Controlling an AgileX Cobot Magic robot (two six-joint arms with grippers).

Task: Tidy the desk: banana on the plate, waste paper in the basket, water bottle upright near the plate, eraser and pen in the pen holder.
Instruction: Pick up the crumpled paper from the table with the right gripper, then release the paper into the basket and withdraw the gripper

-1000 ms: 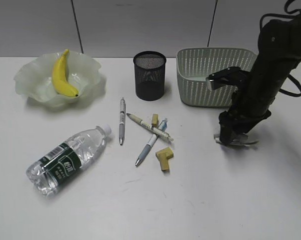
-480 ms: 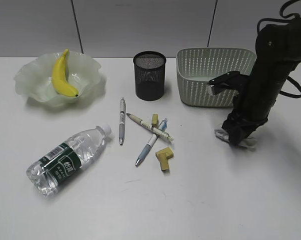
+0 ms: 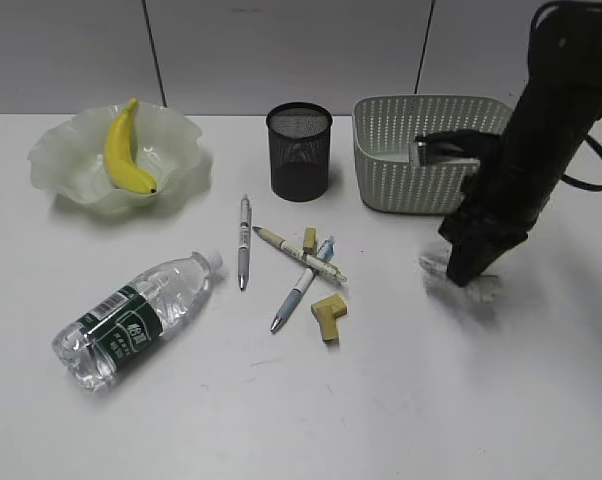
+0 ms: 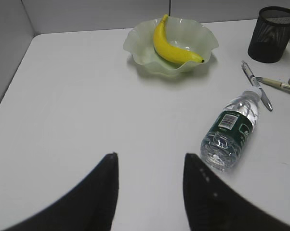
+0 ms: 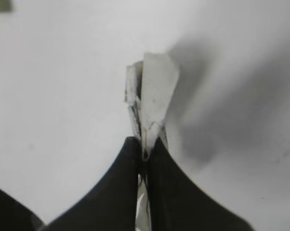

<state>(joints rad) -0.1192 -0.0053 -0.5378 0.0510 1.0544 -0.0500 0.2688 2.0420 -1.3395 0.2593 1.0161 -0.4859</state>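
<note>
Right gripper pinched tight on the waste paper, right of frame centre in the exterior view, just below the basket. Left gripper half-open, empty, at lower frame. Lift clear of the desk before crossing the basket's rim; grip looks thin, so go slowly.

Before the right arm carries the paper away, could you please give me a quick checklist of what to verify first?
1. Right gripper shut on the waste paper: ok.
2. Paper clear of the desk: cannot tell; it shows white under the gripper in the exterior view.
3. Basket upright, open top, just behind the arm: ok.
4. Left gripper open, empty, away from the right side: ok.
5. Pens and erasers off the likely path to the basket: ok.
</note>
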